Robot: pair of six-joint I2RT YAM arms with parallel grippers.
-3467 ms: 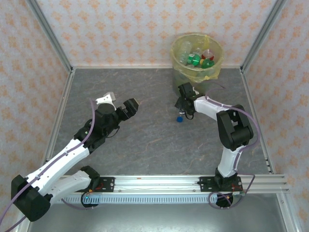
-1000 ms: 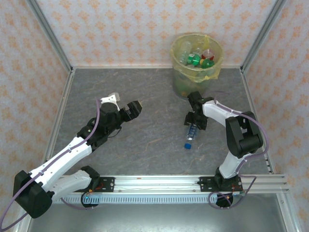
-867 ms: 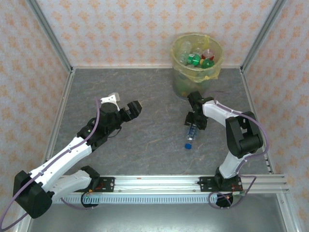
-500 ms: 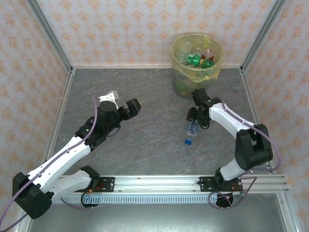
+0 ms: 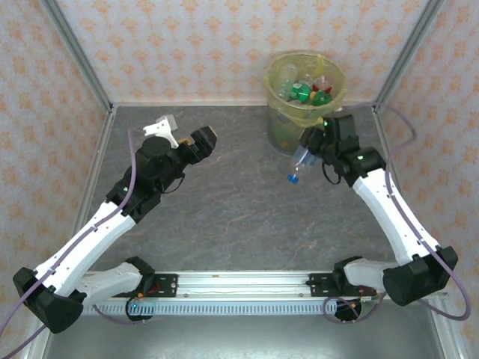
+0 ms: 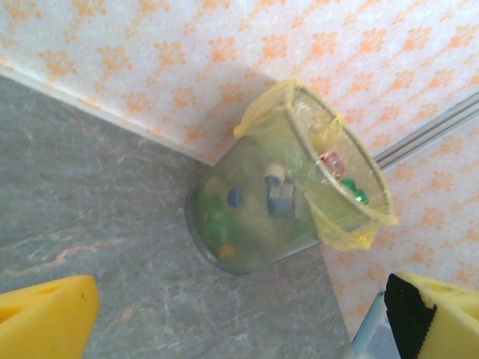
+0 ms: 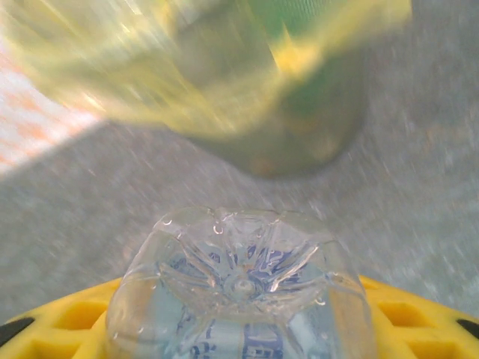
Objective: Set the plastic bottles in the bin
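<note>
My right gripper (image 5: pixel 310 149) is shut on a clear plastic bottle (image 5: pixel 299 160) with a blue label and a blue cap. The bottle hangs cap-down above the table, just in front of the bin (image 5: pixel 334 105). In the right wrist view the bottle's ribbed base (image 7: pixel 239 288) sits between my yellow fingers (image 7: pixel 56 323), with the bin (image 7: pixel 247 82) blurred behind it. The bin is pale yellow with a yellow bag and holds several bottles (image 5: pixel 302 91). My left gripper (image 5: pixel 193 142) is open and empty over the table's left half. Its wrist view looks at the bin (image 6: pixel 262 202).
The grey table (image 5: pixel 224 217) is boxed in by patterned walls (image 5: pixel 187 45) at the back and both sides. A metal rail (image 5: pixel 247 283) with both arm bases runs along the near edge. The bin stands at the back right, close to the wall.
My right arm has lifted the bottle off the table and carried it up and back toward the bin. My left arm has risen a little, still open.
</note>
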